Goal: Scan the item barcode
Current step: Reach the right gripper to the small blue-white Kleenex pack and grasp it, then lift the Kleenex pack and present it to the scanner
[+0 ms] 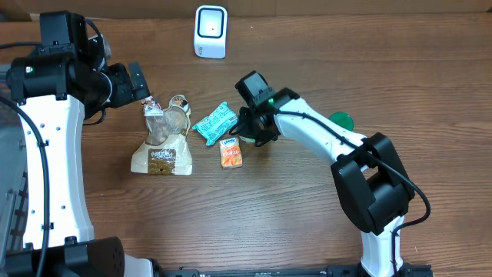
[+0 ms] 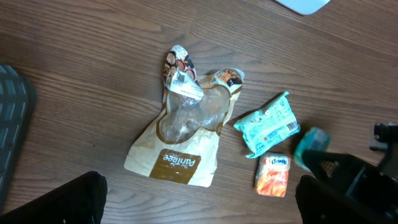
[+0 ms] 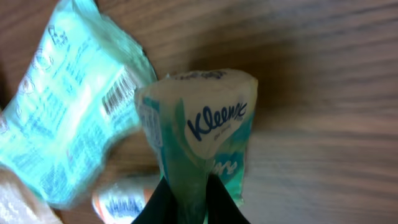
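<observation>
One soft green-and-white Kleenex tissue pack is pinched at one end by the right jaws, so its long axis runs straight out from them, logo face up toward the wrist camera. It lies on the near side of the white box-shaped scanner, slightly to the scanner's right, just beside a teal crinkled snack packet. Scanner and pack are well apart. I cannot pick out the pack's barcode here. The left jaws stand spread wide and empty, near a brown paper pouch, left of the scanner.
</observation>
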{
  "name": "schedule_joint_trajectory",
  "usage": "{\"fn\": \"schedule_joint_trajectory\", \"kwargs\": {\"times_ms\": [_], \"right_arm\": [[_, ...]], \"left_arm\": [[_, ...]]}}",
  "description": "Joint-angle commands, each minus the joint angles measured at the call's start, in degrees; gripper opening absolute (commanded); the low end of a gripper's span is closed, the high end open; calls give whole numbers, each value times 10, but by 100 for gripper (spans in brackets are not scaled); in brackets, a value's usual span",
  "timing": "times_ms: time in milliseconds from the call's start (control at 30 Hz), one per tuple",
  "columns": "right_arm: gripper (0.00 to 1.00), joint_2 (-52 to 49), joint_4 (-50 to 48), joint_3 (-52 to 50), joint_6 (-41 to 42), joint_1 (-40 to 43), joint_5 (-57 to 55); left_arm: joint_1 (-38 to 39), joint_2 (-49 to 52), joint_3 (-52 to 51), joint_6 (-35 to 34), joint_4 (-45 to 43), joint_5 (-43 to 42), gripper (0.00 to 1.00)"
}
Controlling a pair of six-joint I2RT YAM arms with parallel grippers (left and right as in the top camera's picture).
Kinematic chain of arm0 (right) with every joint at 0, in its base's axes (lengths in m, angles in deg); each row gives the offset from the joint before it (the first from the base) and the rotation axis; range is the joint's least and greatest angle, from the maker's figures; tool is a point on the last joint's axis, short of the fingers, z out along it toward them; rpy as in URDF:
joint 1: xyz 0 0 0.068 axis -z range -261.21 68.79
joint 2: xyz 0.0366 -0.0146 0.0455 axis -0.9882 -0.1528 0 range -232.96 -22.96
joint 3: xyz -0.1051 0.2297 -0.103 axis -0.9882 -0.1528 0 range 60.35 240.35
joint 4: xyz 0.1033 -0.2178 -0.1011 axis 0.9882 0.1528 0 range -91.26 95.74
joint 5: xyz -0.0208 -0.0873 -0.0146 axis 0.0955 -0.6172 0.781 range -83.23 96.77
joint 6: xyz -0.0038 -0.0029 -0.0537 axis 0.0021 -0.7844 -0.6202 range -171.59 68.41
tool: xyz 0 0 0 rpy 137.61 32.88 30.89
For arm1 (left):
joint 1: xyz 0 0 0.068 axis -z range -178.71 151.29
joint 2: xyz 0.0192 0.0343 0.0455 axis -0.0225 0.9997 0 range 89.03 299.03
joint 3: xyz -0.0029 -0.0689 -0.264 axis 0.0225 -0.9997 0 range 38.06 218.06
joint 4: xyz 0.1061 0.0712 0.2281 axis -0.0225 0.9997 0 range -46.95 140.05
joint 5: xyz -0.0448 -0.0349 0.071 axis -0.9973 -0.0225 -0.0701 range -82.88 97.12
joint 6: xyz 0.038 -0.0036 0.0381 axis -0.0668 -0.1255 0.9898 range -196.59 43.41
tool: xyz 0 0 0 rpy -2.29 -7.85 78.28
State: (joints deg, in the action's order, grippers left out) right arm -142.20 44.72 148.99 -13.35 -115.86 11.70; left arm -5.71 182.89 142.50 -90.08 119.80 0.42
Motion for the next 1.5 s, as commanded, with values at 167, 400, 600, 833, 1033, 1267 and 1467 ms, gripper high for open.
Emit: {"fn": "schedule_joint_trajectory", "kwargs": {"times_ms": [167,400,600,833,1033,1267,1467], "right_arm": [[39,2,121,69,-208,-10,-115],[54,11,136,75,-173,37,-5],[51,-6,123,43,-208,87,94],[41,-15,49,-17,-219,88,162],[28,-41,-7,-60,-178,88,181],[4,-36,12,-48,-175,101,239],[4,53,47,-20,-238,157,457]], "left_arm": [[-2,-9,4,4,-1,-2,99],[-2,-9,4,4,-1,-2,100],[-2,-9,4,4,-1,-2,100],[-2,-9,4,4,-1,-2,100],[-2,-9,4,4,-1,-2,100],[-2,-9,4,4,-1,-2,100],[-2,-9,4,4,-1,-2,100]]}}
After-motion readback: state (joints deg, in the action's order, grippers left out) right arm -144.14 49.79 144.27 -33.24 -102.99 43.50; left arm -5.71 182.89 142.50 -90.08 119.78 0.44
